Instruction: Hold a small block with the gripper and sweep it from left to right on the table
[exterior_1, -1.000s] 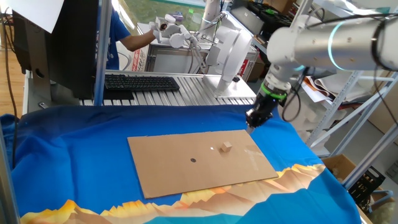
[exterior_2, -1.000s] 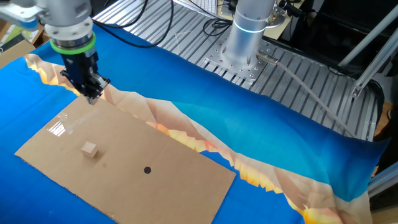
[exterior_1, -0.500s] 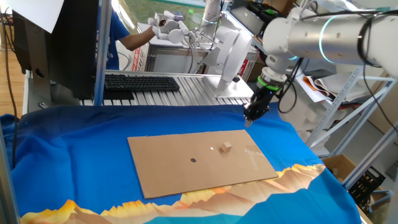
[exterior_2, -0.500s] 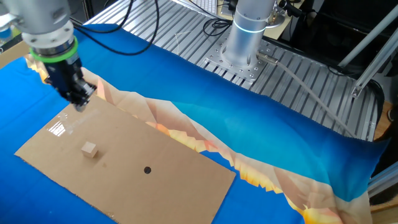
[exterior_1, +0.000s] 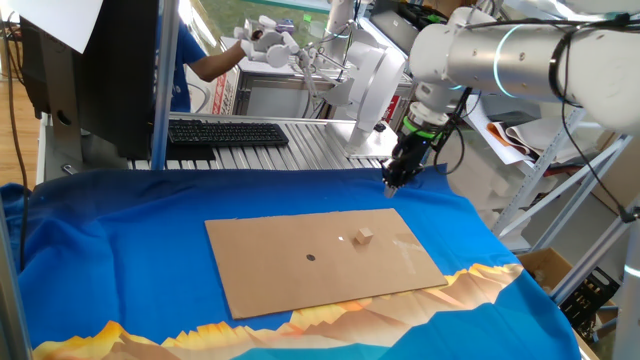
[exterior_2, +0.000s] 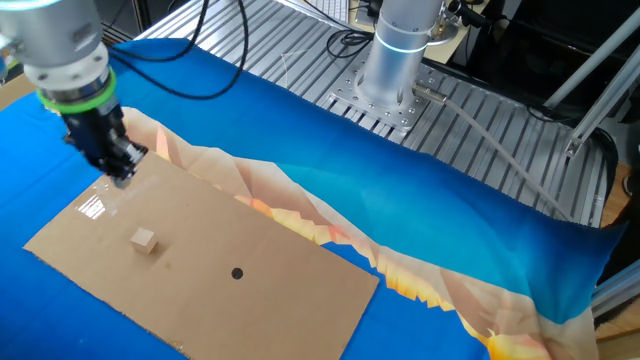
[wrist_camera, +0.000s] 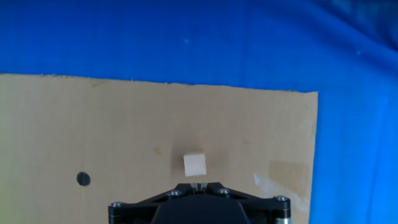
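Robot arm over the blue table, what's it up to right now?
The arm's pincer hangs shut and empty, pointing down near the edge of the cardboard that lies on the blue table. The block sits alone on the cardboard, apart from the pincer, with a small dark dot a little way off. So nothing is gripped yet and the sweep has not begun.

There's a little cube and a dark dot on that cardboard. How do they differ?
The small block is pale tan and stands up as a cube; the dark dot is black, round and looks flat. The block is bigger and lies nearer the gripper. Both rest untouched on the cardboard.
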